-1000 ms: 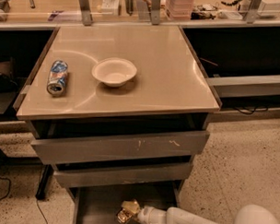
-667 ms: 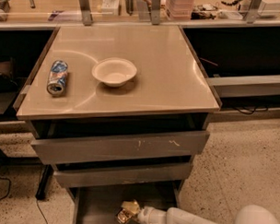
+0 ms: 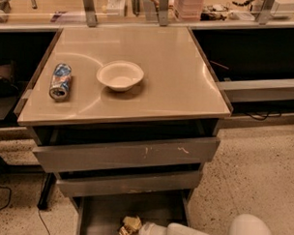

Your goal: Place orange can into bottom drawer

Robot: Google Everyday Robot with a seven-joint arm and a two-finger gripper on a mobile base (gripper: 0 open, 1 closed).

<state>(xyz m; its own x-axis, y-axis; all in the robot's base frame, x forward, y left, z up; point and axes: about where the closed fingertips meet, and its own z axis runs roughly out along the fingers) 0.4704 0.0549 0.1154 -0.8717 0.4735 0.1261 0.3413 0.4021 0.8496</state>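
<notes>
The bottom drawer (image 3: 102, 212) is pulled out at the foot of the cabinet and shows a flat grey floor. My gripper (image 3: 126, 229) reaches into it from the right on a white arm (image 3: 186, 234). It is low over the drawer floor near the front. It is shut on the orange can (image 3: 132, 222), of which only a golden patch shows between the fingers. Whether the can touches the floor I cannot tell.
A white bowl (image 3: 120, 75) and a blue-and-white crushed can (image 3: 60, 81) lie on the tan cabinet top (image 3: 182, 87). Two upper grey drawers (image 3: 126, 153) stand slightly open above the bottom one. Speckled floor lies to the right, and cables lie at the lower left.
</notes>
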